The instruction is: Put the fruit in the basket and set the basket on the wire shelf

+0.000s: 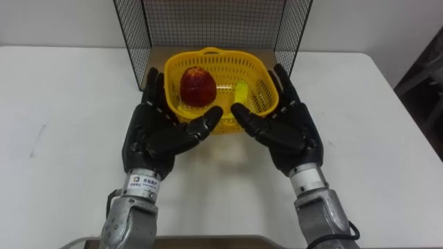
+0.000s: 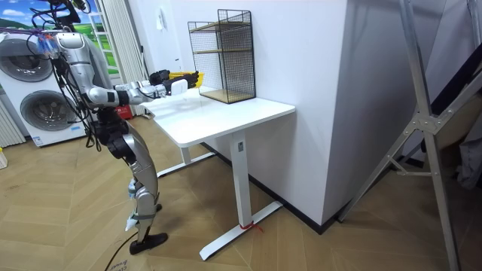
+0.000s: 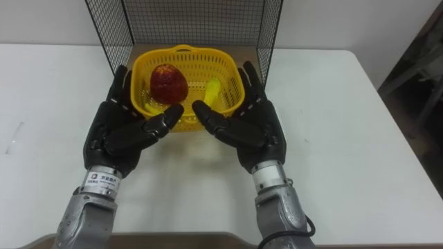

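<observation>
The basket, yellow plastic with an open-weave wall, is held up in the upper middle of the left eye view above the white table, its far half between the side panels of the wire shelf and its near rim just outside them. Inside it lie a red fruit on the left and a smaller yellow fruit on the right, so the loading half of the job looks done; no other fruit is to be seen on the table. The left hand and the right hand flank the basket from below it in the frame, palms turned inward, fingers straight along its two sides and thumbs pointing toward each other at the near rim. Neither is curled round anything, and they seem to press on the walls rather than grasp them. In the room view the robot stands at the table's end on the left of the frame, both arms stretched forward toward the shelf, which stands at the back of the table. What seems left is the last stretch: getting the basket fully onto the shelf's lowest level, or onto a higher one if that is meant, then drawing both hands away. The basket's base is not yet resting on the shelf's bottom board.
</observation>
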